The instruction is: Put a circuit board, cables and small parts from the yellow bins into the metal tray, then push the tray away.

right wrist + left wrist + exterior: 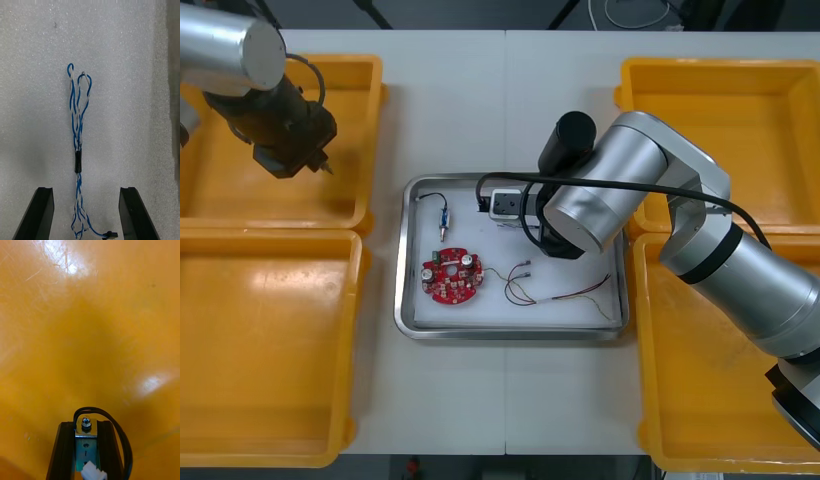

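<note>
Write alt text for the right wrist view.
The right gripper is open over the white inside of the metal tray, its fingers either side of a twisted blue and white cable. The cable lies on the tray, bound mid-length by a black sleeve.

No legible text or markings.

Both arms are built of smooth silver cylindrical links. On the right arm (650, 160) a black band (702, 252) is set at one joint and a black round cap (573, 135) at another, and a black cable (620, 184) is run across it. The left arm (225, 45) is finished with a black wrist housing (275, 120). The fingers (39, 213) are flat, matte and black.
</note>
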Robot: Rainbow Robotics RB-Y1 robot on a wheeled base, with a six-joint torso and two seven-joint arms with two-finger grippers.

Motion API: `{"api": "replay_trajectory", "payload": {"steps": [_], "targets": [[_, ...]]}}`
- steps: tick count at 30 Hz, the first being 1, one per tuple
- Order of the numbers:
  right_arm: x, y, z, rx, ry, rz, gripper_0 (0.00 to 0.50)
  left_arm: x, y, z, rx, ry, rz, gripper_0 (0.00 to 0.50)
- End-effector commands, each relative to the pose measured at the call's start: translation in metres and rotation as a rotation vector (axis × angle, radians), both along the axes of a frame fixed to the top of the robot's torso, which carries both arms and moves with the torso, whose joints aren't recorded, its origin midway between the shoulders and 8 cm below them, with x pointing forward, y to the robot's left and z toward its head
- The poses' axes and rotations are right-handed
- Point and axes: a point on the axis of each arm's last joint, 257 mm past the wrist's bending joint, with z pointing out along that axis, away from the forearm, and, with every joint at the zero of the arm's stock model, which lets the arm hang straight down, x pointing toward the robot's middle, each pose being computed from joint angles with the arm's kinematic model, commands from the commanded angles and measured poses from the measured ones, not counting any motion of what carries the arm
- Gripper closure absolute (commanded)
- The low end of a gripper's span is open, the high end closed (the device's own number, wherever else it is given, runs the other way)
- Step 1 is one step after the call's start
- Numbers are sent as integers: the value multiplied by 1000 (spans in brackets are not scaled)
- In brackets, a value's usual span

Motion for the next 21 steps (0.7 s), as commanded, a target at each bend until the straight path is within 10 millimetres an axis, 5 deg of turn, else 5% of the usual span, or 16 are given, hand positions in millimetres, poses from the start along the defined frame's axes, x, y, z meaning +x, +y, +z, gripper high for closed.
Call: {"api": "replay_trajectory", "payload": {"steps": [1, 9, 16, 21], "targets": [[-14, 16, 19, 32, -7, 16, 0, 3, -3, 71, 51, -79, -99, 500], [-35, 6, 45, 35, 24, -25, 0, -25, -34, 99, 113, -62, -209, 500], [-54, -23, 65, 47, 90, -146, 0, -50, -69, 119, 132, -67, -316, 500], [-46, -32, 105, 202, 4, -228, 0, -73, -102, 125, 145, -61, -406, 500]]}}
